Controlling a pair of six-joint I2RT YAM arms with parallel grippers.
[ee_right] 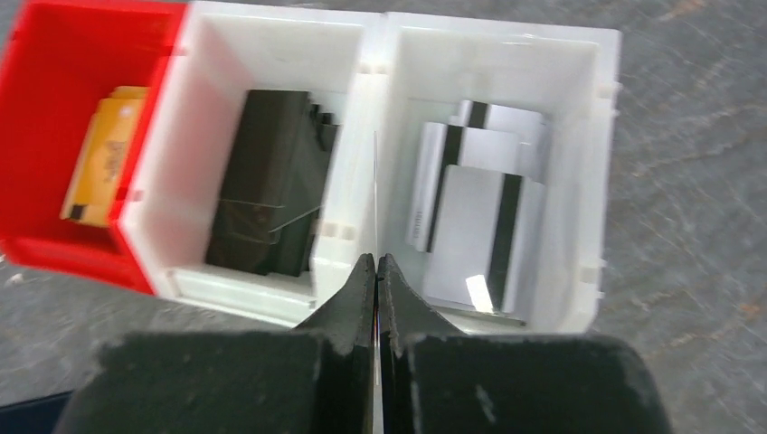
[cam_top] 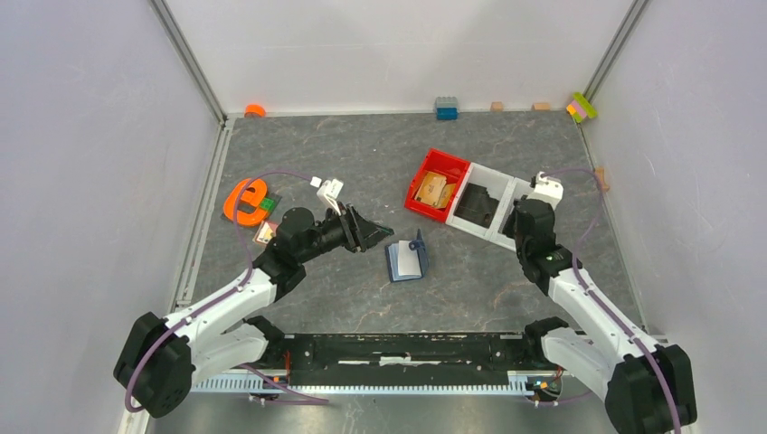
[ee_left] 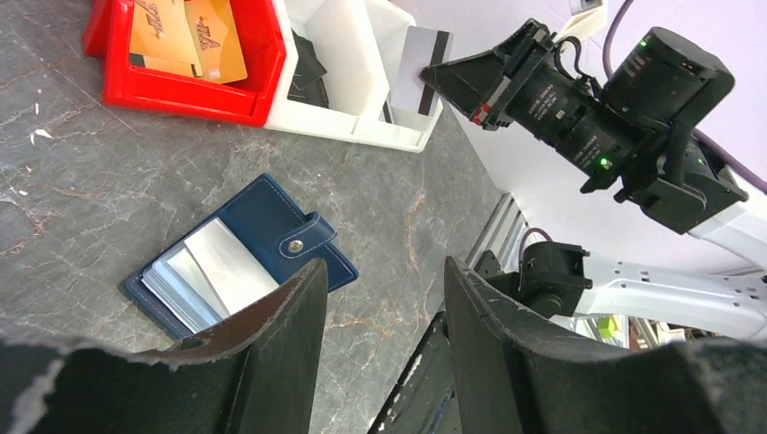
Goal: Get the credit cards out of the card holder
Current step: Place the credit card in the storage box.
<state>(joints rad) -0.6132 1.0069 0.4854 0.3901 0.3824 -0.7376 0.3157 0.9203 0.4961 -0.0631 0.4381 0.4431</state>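
**Item: card holder** (ee_left: 262, 226). Navy wallet with snap tab, lying open and flat on the worktop (cam_top: 362, 154), near its middle, between the two arms and apart from the trays.

**Contents not yet out:** credit cards (ee_left: 222, 271), pale silvery, stacked in the lighter-blue pockets. Several edges show, but the count cannot be read.

**Card in transit:** held card (ee_left: 421, 68), white-silver with a dark stripe. It is pinched edge-on in the right claw (ee_right: 375, 271), whose fingers are pressed together on it. It hangs above the white tray (ee_left: 344, 122), about on the line of the wall between the two compartments. It is not yet let go.

**Cards already out:**
- silver cards (ee_right: 479, 208), striped, in the white tray's outer compartment
- black cards (ee_right: 271, 181) in its inner compartment
- gold cards (ee_left: 185, 36) in the red tray (ee_left: 181, 90), which adjoins the white one

**Left claw** (ee_left: 384, 267): fingers parted about halfway with nothing between them, hovering well above the worktop beside the card holder, on the side away from its snap tab, and not touching it.

**Status, as judged:** well under way but unfinished. One card awaits release into the white tray. The pocketed stack remains to be drawn out, and the left claw is placed to attend to the holder.
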